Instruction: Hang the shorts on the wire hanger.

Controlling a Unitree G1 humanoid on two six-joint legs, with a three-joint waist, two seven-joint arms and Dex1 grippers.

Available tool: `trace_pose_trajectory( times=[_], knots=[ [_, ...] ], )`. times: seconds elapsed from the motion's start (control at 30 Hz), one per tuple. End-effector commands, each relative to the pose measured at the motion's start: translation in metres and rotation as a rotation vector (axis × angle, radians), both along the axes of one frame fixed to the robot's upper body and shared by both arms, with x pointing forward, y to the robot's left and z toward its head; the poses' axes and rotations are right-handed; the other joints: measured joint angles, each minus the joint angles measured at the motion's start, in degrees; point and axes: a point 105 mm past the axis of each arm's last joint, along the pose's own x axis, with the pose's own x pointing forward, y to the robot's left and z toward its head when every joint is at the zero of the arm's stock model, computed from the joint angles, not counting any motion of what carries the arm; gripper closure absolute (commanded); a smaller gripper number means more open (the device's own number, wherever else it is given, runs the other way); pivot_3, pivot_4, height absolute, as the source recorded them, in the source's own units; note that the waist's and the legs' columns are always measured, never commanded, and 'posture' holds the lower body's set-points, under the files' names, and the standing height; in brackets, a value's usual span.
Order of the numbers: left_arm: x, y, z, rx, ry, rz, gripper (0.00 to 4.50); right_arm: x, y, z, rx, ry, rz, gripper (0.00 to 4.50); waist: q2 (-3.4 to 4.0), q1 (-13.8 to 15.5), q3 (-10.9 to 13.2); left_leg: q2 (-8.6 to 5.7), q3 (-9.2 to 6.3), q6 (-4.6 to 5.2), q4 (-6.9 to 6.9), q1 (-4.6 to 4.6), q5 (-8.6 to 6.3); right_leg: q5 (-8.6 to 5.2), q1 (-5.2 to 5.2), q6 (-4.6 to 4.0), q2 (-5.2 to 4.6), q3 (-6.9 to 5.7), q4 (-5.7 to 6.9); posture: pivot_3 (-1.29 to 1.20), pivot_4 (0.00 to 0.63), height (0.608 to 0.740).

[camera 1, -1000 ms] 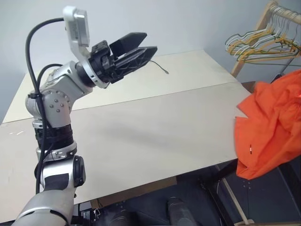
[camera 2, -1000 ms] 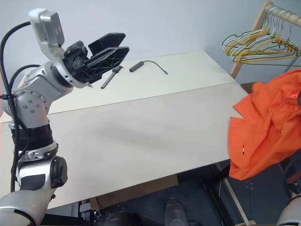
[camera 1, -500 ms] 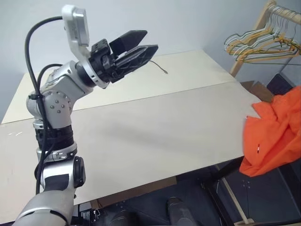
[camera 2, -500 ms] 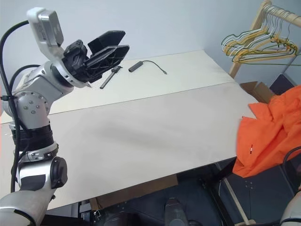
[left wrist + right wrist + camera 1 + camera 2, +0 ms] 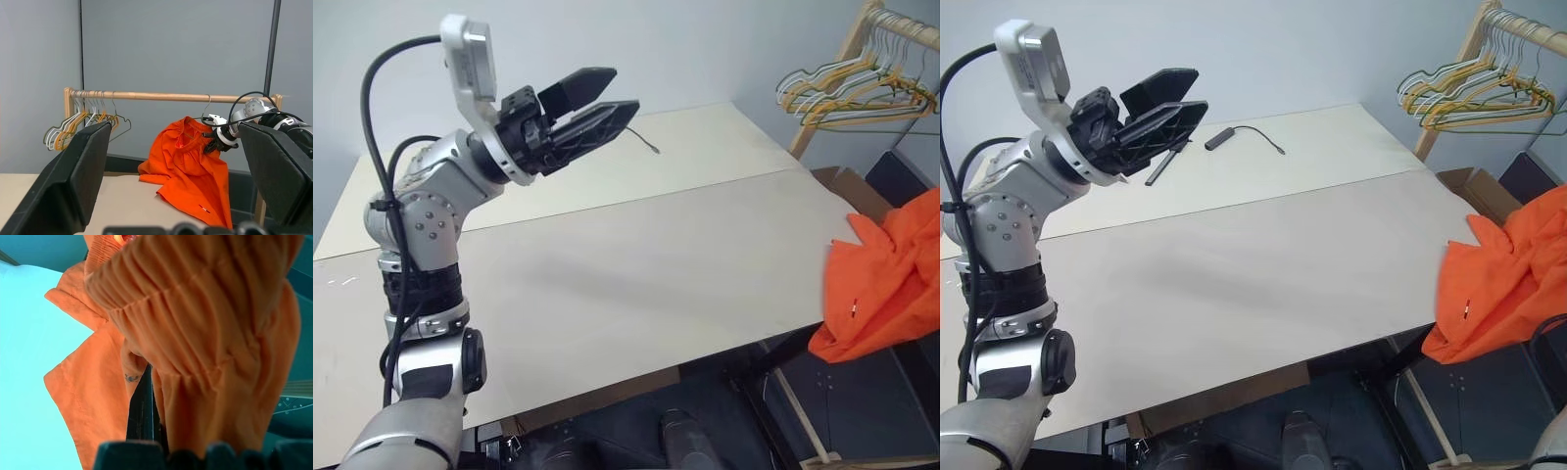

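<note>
The table (image 5: 636, 264) lay bare across its near and middle parts; a cable (image 5: 1252, 132) and a dark tool (image 5: 1163, 164) sat at the far edge; the raised left gripper (image 5: 607, 101) hung over the far left; the shorts (image 5: 891, 284) draped off the right edge; the hanger rack (image 5: 862, 49) stood beyond the far right corner.

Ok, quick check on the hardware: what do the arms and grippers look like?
The left arm is silver-grey metal with black bands, a black cable looping beside it and a silver camera module above the wrist. The left gripper has two black, wedge-shaped ribbed fingers.

Pale cream bench (image 5: 636, 264) w/ seam across; plain grey wall (image 5: 705, 49) behind. Wooden garment rail (image 5: 166, 96) at bench end. Cardboard box (image 5: 1474, 188) nr rail, dark floor.
</note>
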Motion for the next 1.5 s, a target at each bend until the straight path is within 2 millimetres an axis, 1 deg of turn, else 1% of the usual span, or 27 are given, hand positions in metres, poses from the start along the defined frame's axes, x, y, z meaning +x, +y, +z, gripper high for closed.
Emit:
trace_pose_trajectory(
  times=[0.03,0.17,0.3,0.37,0.47,0.5,0.53,0.6,0.77,0.83,0.93,1.0,1.03,1.1,1.17,1.23,1.27,1.33,1.4,1.5],
  knots=[
    [-0.007,0.001,0.009,0.006,-0.066,0.005,0.0,-0.002,-0.008,0.024,-0.132,-0.03,-0.011,3.36,0.01,0.0,0.0,0.0,0.0,-0.02,0.0,0.0,0.01,0.0,0.0,0.0,0.0,0.0,0.0,-0.27,0.07,0.74],
    [-0.007,0.001,0.008,0.008,-0.065,0.009,0.0,-0.002,-0.01,0.039,-0.252,-0.043,-0.013,1.99,0.03,-0.1,0.0,0.0,0.05,-0.08,0.0,0.04,0.05,0.0,0.0,0.03,0.0,0.06,0.02,-0.27,0.063,0.74],
    [-0.006,0.001,0.008,0.009,-0.068,0.012,0.0,-0.003,-0.01,0.044,-0.329,-0.051,-0.022,0.69,0.05,-0.2,0.0,0.0,0.1,-0.13,0.0,0.09,0.08,0.01,0.01,0.06,0.0,0.12,0.06,-0.27,0.059,0.74],
    [-0.006,0.001,0.007,0.008,-0.069,0.015,0.0,-0.003,-0.009,0.053,-0.413,-0.065,-0.035,0.03,0.07,-0.3,-0.1,0.0,0.11,-0.14,0.0,0.11,0.08,0.01,0.03,0.07,0.0,0.13,0.06,-0.27,0.053,0.74],
    [-0.005,0.002,0.006,0.009,-0.071,0.016,0.0,-0.005,-0.008,0.069,-0.541,-0.097,-0.071,0.03,0.14,-0.5,-0.1,0.0,0.14,-0.16,0.0,0.15,0.1,0.02,0.02,0.1,0.0,0.2,0.08,-0.27,0.05,0.74],
    [-0.006,0.003,0.005,0.012,-0.073,0.014,0.0,-0.005,-0.005,0.078,-0.593,-0.128,-0.081,0.03,0.17,-0.5,-0.1,-0.01,0.16,-0.16,0.0,0.15,0.1,0.02,0.02,0.11,0.0,0.22,0.1,-0.28,0.048,0.74],
    [-0.005,0.003,0.004,0.014,-0.076,0.016,0.0,-0.006,-0.001,0.089,-0.651,-0.166,-0.087,0.03,0.22,-0.5,-0.1,-0.01,0.18,-0.17,-0.01,0.17,0.1,0.02,0.01,0.11,0.0,0.25,0.11,-0.28,0.048,0.74],
    [-0.003,0.004,0.002,0.015,-0.075,0.024,0.0,-0.006,0.008,0.105,-0.731,-0.227,-0.088,0.03,0.26,-0.7,-0.2,-0.01,0.23,-0.18,-0.01,0.22,0.11,0.01,0.01,0.13,0.0,0.3,0.13,-0.28,0.047,0.74],
    [0.0,0.004,-0.001,0.019,-0.066,0.038,0.0,-0.01,0.025,0.125,-0.888,-0.314,-0.106,0.03,0.21,-0.8,-0.2,0.0,0.28,-0.18,-0.02,0.37,0.11,-0.01,0.12,0.2,0.03,0.38,0.14,-0.29,0.051,0.74],
    [0.001,0.005,-0.003,0.024,-0.064,0.052,0.0,-0.016,0.035,0.144,-0.976,-0.422,-0.124,0.03,0.21,-0.8,-0.2,0.0,0.31,-0.17,-0.02,0.38,0.1,0.01,0.12,0.21,0.03,0.42,0.13,-0.28,0.054,0.74],
    [0.004,0.008,-0.005,0.032,-0.058,0.088,0.0,-0.025,0.059,0.173,-1.035,-0.677,-0.072,0.03,0.23,-0.9,-0.2,-0.01,0.39,-0.16,-0.03,0.43,0.1,0.01,0.09,0.22,0.03,0.52,0.17,-0.28,0.058,0.74],
    [0.007,0.012,-0.009,0.04,-0.058,0.14,0.0,-0.024,0.086,0.186,-1.091,-0.801,0.042,0.03,0.23,-0.9,-0.2,-0.01,0.44,-0.16,-0.1,0.49,0.1,0.02,0.08,0.21,0.04,0.58,0.18,-0.27,0.062,0.74],
    [0.009,0.014,-0.011,0.043,-0.06,0.169,0.0,-0.022,0.098,0.189,-1.114,-0.833,0.107,0.03,0.23,-0.9,-0.2,0.01,0.44,-0.16,-0.1,0.49,0.1,0.03,0.08,0.2,0.07,0.58,0.17,-0.27,0.063,0.74],
    [0.009,0.02,-0.02,0.085,-0.045,0.192,0.0,-0.007,0.131,0.187,-1.135,-0.882,0.32,0.03,0.2,-1.1,-0.2,0.03,0.44,-0.14,-0.11,0.51,0.09,0.04,0.11,0.18,0.08,0.58,0.15,-0.26,0.061,0.74],
    [0.006,0.026,-0.029,0.119,-0.024,0.202,0.0,0.006,0.164,0.179,-1.157,-0.934,0.488,0.03,0.1,-1.5,-0.3,0.08,0.51,-0.09,-0.1,0.55,0.06,0.05,0.12,0.17,0.12,0.64,0.16,-0.24,0.059,0.74],
    [0.004,0.033,-0.036,0.145,-0.004,0.236,0.0,0.02,0.195,0.165,-1.161,-0.938,0.692,0.03,-0.01,-1.9,-0.4,0.12,0.55,0.05,-0.1,0.64,-0.03,0.06,0.17,0.17,0.15,0.68,0.17,-0.22,0.056,0.74],
    [0.003,0.035,-0.039,0.156,-0.001,0.253,0.0,0.025,0.208,0.159,-1.15,-0.942,0.779,0.03,-0.01,-2.0,-0.4,0.12,0.56,0.08,-0.09,0.66,-0.04,0.06,0.2,0.17,0.15,0.7,0.18,-0.22,0.056,0.74],
    [-0.002,0.041,-0.049,0.191,0.014,0.283,0.0,0.035,0.24,0.14,-1.069,-0.952,1.014,0.03,-0.02,-2.0,-0.3,0.12,0.63,0.12,-0.1,0.7,-0.05,0.07,0.19,0.19,0.15,0.93,0.2,-0.18,0.054,0.74],
    [-0.009,0.047,-0.058,0.232,0.027,0.308,0.0,0.043,0.266,0.119,-1.0,-0.932,1.217,0.03,-0.03,-1.7,-0.3,0.13,0.64,0.21,-0.11,0.69,-0.1,0.08,0.15,0.17,0.15,0.94,0.19,-0.15,0.051,0.74],
    [-0.015,0.056,-0.072,0.306,0.036,0.354,0.0,0.049,0.292,0.092,-0.93,-0.899,1.438,0.03,-0.05,-0.4,-0.3,0.14,0.71,0.18,-0.19,0.66,-0.08,0.09,0.04,0.16,0.17,0.99,0.19,-0.1,0.047,0.74]
  ],
)
